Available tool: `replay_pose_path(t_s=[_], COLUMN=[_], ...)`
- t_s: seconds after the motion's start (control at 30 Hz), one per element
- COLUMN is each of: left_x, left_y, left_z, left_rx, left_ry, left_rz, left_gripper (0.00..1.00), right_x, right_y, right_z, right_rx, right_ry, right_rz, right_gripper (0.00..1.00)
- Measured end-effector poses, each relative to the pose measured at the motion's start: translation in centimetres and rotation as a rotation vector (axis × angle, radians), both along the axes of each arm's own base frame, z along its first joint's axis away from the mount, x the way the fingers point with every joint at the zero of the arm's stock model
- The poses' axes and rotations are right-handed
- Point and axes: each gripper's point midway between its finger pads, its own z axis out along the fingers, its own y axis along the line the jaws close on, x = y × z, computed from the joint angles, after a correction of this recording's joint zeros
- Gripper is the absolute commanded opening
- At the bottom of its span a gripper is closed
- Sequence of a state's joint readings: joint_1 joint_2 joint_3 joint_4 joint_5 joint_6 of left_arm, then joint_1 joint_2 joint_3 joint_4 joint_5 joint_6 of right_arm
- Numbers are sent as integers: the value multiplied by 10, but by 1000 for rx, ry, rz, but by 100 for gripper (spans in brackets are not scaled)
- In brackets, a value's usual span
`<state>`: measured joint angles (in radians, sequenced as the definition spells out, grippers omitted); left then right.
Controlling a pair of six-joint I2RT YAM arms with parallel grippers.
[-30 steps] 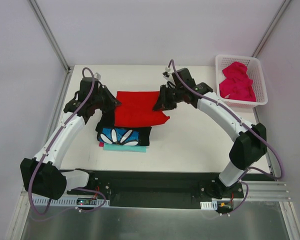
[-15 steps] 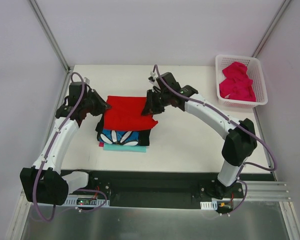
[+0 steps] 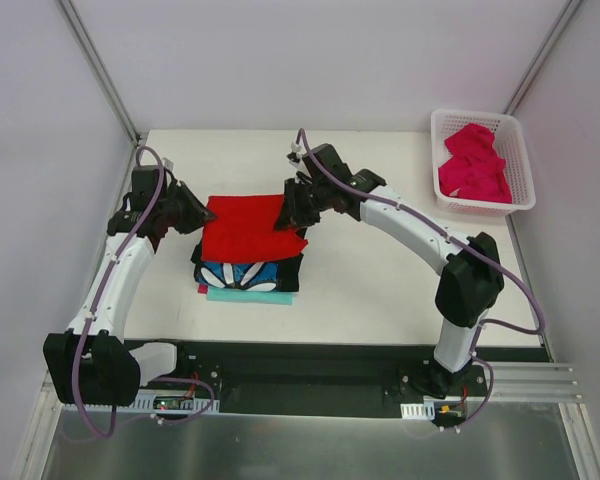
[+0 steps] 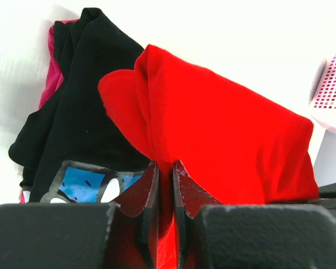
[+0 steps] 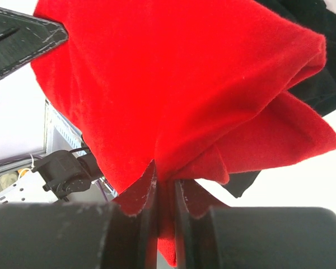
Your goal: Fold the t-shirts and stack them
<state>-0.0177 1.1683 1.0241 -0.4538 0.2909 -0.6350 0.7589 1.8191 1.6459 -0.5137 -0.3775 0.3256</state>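
Both arms are carrying the red t-shirt [image 3: 242, 228] leftward; it is now hanging over the black flower-print t-shirt [image 3: 248, 274] lying on the desk [image 3: 380, 280], with the left gripper [image 3: 188, 212] and right gripper [image 3: 286, 212] each pinching an edge tightly.

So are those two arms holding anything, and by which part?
Yes, the folded red t-shirt. The jaws of the left arm pinch its left edge, those of the right arm its right edge.
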Motion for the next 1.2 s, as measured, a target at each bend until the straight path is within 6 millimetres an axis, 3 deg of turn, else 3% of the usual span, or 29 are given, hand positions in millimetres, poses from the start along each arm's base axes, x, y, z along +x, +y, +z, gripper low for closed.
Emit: replay_pose_path(t_s=[0.27, 0.53, 0.7, 0.83, 1.0, 1.2], left_x=[6, 25, 28, 28, 24, 24], left_y=[0, 0, 0, 1, 2, 6], left_z=[-2, 15, 15, 13, -1, -10], left_rx=[2, 17, 22, 29, 27, 22], left_ry=[14, -29, -29, -26, 2, 13], left_rz=[-1, -16, -21, -27, -27, -19], left_gripper=[0, 0, 0, 0, 0, 0], right_x=[6, 20, 23, 22, 16, 17], right_y=[5, 11, 8, 9, 3, 6], right_z=[13, 20, 19, 11, -16, -18], right_rx=[11, 8, 5, 2, -36, -28], right_ry=[-17, -33, -31, -22, 24, 23], right_rz=[2, 4, -4, 0, 2, 7], right_gripper=[1, 1, 1, 1, 1, 1])
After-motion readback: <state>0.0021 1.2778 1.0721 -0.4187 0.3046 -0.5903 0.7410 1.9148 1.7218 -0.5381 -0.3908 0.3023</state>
